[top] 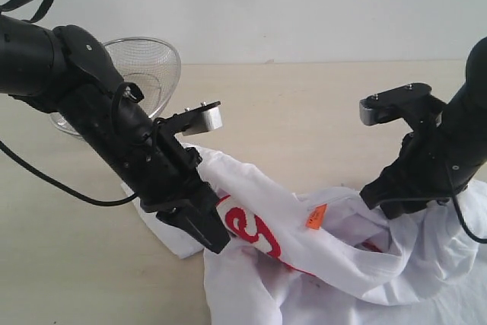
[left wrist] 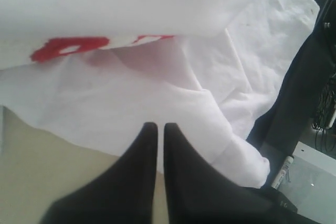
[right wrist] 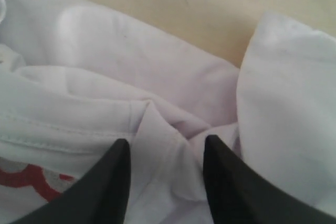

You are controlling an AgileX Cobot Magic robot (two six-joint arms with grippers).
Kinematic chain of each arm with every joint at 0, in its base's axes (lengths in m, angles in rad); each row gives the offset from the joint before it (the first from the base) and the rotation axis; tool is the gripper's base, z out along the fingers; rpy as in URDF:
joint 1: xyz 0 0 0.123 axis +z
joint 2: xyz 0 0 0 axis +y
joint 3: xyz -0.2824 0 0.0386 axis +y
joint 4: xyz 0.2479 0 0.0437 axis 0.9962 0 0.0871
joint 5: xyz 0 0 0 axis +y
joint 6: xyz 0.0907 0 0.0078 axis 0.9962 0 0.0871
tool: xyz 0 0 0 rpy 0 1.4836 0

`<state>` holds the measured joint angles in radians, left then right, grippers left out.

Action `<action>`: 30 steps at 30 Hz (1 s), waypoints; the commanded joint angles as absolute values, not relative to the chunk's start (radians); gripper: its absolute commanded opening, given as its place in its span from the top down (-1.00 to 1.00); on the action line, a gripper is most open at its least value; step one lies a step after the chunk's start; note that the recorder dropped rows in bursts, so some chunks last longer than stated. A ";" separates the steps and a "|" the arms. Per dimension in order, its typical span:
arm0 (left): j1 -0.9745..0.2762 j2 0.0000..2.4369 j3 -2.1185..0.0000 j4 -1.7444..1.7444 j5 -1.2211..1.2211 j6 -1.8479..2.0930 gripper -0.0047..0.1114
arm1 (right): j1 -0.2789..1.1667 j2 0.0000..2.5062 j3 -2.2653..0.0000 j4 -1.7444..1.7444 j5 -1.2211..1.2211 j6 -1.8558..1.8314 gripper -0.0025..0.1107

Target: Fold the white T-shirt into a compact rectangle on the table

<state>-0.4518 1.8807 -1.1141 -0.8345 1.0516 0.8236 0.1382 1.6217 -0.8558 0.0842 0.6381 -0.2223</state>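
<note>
On the counter (top: pixel 319 112), the white T-shirt (top: pixel 335 272) lies rumpled and unfolded, its long axis running across from one arm to the other. Left pincer (left wrist: pixel 156 125) is clenched and empty, tips at the shirt's left edge, cloth just ahead. Right pincer (right wrist: pixel 165 142) is released, jaws astride a raised crease; judged the nearer for the next grasp, with cloth directly beneath it
</note>
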 commanded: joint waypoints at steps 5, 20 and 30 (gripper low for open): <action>-0.452 1.871 -1.109 -0.849 1.044 0.830 0.84 | 0.140 1.700 -0.861 0.114 0.639 -0.217 0.27; -0.452 1.861 -1.112 -0.849 1.037 0.830 0.84 | 0.140 1.664 -0.921 0.123 0.703 -0.211 0.96; -0.450 1.759 -1.161 -0.839 1.002 0.822 0.84 | 0.140 1.625 -1.093 0.123 0.672 -0.163 0.96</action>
